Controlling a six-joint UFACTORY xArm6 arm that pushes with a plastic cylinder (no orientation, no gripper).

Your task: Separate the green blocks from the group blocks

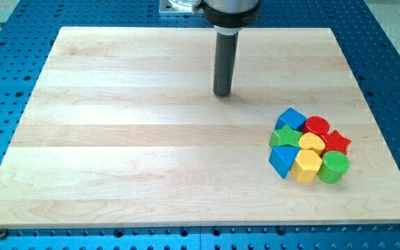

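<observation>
My tip [221, 93], a bare rod with no gripper to open or close, stood near the bench's [137, 139] middle, well apart from the cluster by the right edge. There the green star [284, 137] and green cylinder [333, 168] sat packed among blue, red and yellow blocks. The cylinder, at the cluster's near-right corner, looked best nudged outward first; the pale wood lay on blue pegboard [12, 55].

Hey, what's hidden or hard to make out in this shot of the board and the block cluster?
- Camera view: the arm above the dark rod is cut off by the view's top; my tip shows, far from the blocks.
- Green star block: partly covered by the blue triangle.
- Yellow blocks: packed tight, exact shapes unclear.
</observation>
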